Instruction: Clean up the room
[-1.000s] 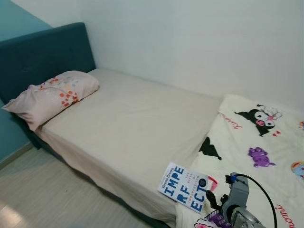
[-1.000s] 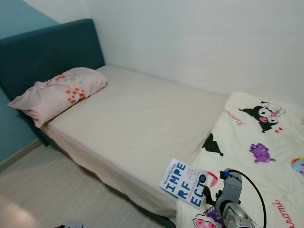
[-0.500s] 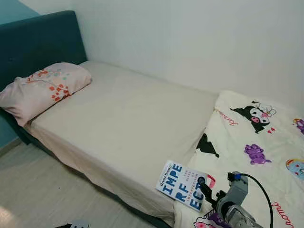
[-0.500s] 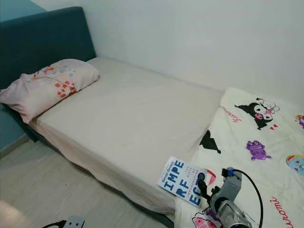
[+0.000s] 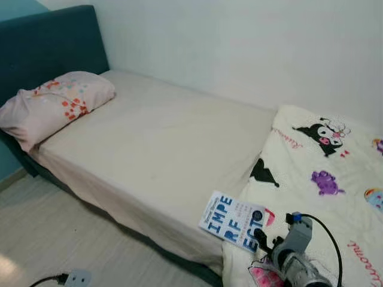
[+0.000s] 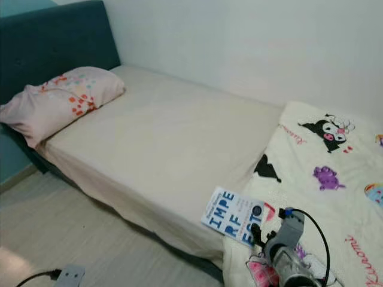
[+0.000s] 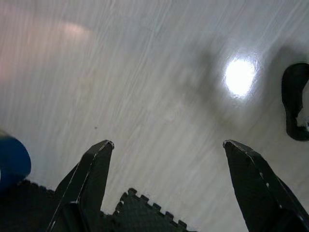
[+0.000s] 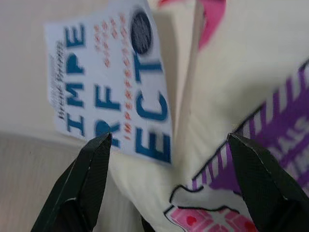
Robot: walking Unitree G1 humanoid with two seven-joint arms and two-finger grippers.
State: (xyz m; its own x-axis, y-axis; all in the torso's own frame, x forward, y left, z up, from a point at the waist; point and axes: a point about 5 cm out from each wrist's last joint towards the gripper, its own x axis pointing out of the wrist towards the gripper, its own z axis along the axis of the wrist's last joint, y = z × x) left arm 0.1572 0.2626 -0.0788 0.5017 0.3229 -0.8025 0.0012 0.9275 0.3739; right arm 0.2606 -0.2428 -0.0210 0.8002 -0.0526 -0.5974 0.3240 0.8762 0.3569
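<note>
**Book at the bed's near edge, right gripper spread just below it**

Book (image 5: 232,222), white with big blue letters, lies flat in the lower middle-right of the left eye view, on the near edge of the bed (image 5: 161,143), partly on the beige sheet and partly on the cartoon-print blanket (image 5: 323,179) that covers the right side of the frame. The right gripper (image 5: 261,243) reaches up from the lower right corner, its black fingers at the book's lower right corner; whether they touch the cover cannot be told. A pink pillow (image 5: 51,107) rests at the upper left against the teal headboard (image 5: 48,48). The left arm's grey camera mount with a black cord shows above the pale floor (image 5: 60,239) at the lower left.

The right eye view gives the same layout, with the book (image 6: 233,217) a little left of and above the silver right arm.

In the left wrist view, the left gripper (image 7: 169,150) hangs over the glossy floor, its two black fingers set wide apart with nothing between them. A dark foam mat edge (image 7: 140,215) shows at the lower middle, a blue object at the far left edge and a black curved object at the right edge; what either is cannot be made out.

In the right wrist view, the right gripper (image 8: 169,145) is spread wide and grasps nothing. The book (image 8: 108,82) fills the upper left, its lower edge just above the gap between the fingers, nearer the left-hand finger (image 8: 91,169); the blanket's pink and purple print lies under the right-hand one.
</note>
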